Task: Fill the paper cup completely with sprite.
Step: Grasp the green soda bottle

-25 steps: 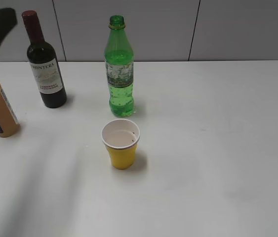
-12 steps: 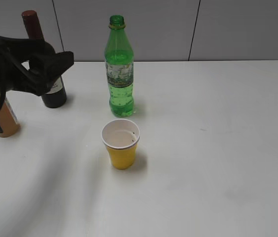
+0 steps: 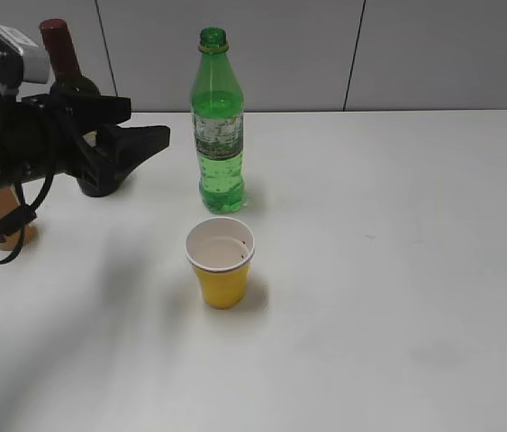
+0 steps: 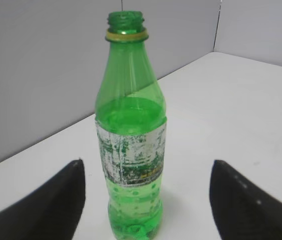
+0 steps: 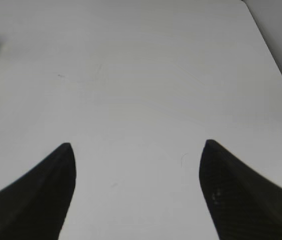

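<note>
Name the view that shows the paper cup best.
The exterior view: the whole paper cup stands upright before the sprite, its inside visible. Neither wrist view shows the cup.

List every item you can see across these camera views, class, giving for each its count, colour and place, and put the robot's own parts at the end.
Sprite bottle: one, clear green, uncapped, upright behind the cup.
Paper cup: one, yellow with white inside, upright at centre front.
Wine bottle: one, dark with red top, back left, partly hidden by the arm.
Juice bottle: one, orange-brown, far left, mostly hidden.
Table: one, white.
Left gripper: one, black, open, pointing at the sprite bottle, not touching it.
Right gripper: one, black, open above bare table.
</note>
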Action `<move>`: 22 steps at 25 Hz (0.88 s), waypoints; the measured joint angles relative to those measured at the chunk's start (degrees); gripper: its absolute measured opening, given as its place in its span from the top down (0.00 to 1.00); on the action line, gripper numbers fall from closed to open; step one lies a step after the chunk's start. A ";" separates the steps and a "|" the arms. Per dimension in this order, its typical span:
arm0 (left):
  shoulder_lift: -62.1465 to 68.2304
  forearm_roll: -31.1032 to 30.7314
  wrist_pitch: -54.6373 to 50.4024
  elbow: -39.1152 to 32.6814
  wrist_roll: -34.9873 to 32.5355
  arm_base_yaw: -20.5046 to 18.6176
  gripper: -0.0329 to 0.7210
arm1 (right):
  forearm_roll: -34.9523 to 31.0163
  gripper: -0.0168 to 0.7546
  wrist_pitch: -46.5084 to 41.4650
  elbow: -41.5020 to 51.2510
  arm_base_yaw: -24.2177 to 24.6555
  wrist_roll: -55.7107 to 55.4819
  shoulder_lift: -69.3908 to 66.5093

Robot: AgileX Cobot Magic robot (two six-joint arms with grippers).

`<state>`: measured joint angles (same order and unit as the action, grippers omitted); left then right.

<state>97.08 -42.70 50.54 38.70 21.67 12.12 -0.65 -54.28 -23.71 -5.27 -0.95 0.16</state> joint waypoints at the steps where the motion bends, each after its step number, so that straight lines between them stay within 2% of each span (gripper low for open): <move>1: 1.13 -0.05 0.49 0.93 0.07 0.00 0.17 | 0.00 0.21 0.00 0.00 0.00 0.00 0.00; 9: 10.13 -0.17 3.73 6.74 0.26 -0.02 0.17 | 0.00 0.21 0.00 0.00 0.00 0.00 0.00; 15: 15.74 -0.25 3.81 10.97 0.31 -0.02 0.12 | 0.00 0.21 0.00 0.00 0.00 0.05 0.00; 22: 20.33 -1.86 3.87 16.95 0.31 0.12 0.11 | 0.00 0.21 0.00 0.00 0.00 0.05 0.00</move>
<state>117.41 -44.56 54.41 55.65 21.98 12.24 -0.65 -54.28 -23.71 -5.27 -0.89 0.16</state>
